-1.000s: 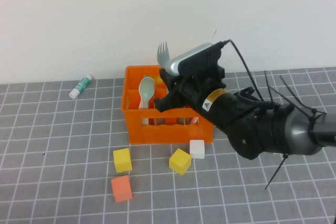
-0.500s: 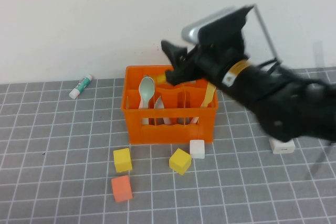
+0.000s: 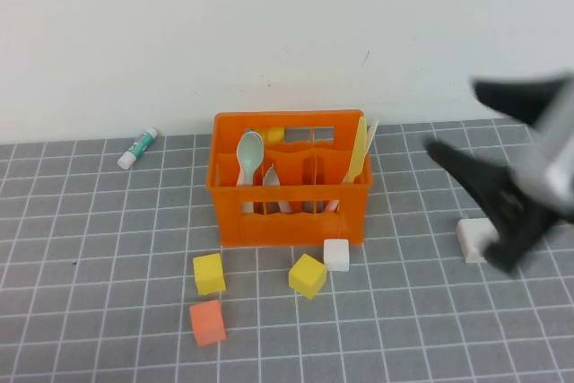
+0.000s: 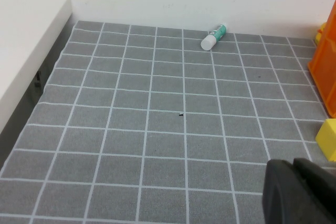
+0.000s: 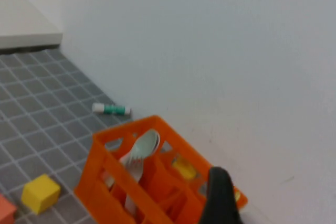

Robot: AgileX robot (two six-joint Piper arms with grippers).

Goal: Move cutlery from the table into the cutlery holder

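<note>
Surface: grey table (image 3: 90, 311) with a white grid, against a plain white wall.
Cutlery holder: orange crate (image 3: 289, 221) standing near the wall, mid-table.
Cutlery: mint green spoon (image 3: 249, 153), yellow knife (image 3: 357, 154) and a white piece (image 3: 271, 187) stand upright in its compartments.
My right gripper (image 3: 489, 145): blurred, raised to the right of the crate, fingers spread apart, holding nothing.
My left gripper (image 4: 296, 192): low over bare grid, well left of the crate; shut, holding nothing.
Nearby: two yellow cubes (image 3: 209, 273), an orange cube (image 3: 207, 322), a white cube, a white power adapter, a glue stick (image 3: 137, 148).
</note>
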